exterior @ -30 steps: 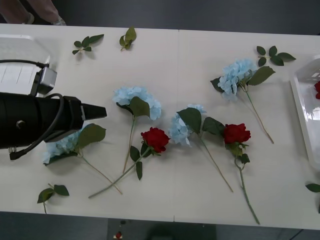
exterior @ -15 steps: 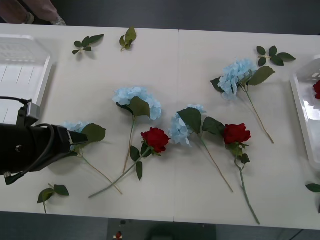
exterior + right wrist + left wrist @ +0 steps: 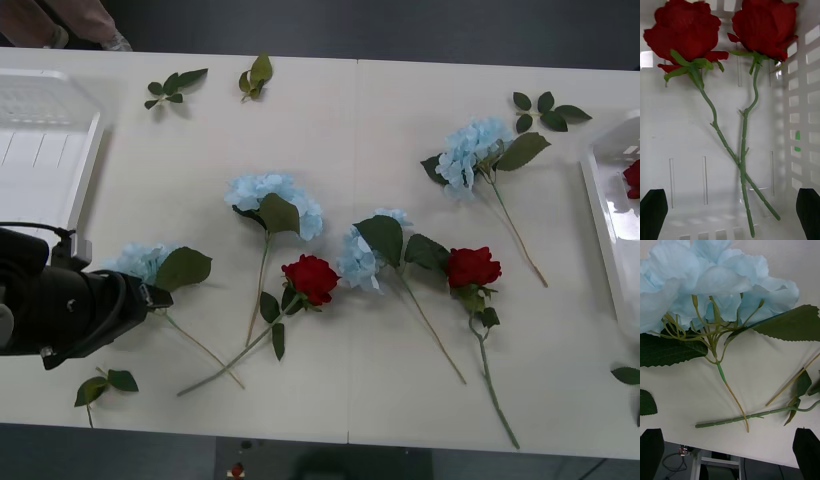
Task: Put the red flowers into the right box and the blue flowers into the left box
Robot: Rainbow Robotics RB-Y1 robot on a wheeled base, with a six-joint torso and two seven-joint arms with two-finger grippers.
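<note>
The left hand (image 3: 730, 453) hangs over the near-left part of the white table (image 3: 350, 130), black fingers spread wide at either side, gripping nothing. Just ahead of them lies a pale sky-blue fluffy flower cluster (image 3: 711, 281), its thin stem (image 3: 732, 397) running back between the fingers, a big green leaf (image 3: 786, 324) off to one side. The risk, as I judge it: that stem is thin and flat on the table, so a close could slip off or catch the leaf and drag the bloom. A neighbouring green stem (image 3: 748, 417) crosses close by and could get pinched too.

The right hand (image 3: 730, 213), fingers also spread, hovers above the shallow white plastic tray on the right (image 3: 801, 112), where two deep-red roses (image 3: 720, 30) lie with stems crossed. The ribbed white tray on the left (image 3: 45, 150) looks empty. On the table, three more blue clusters (image 3: 275, 200) and two red roses (image 3: 310, 277) wait.
</note>
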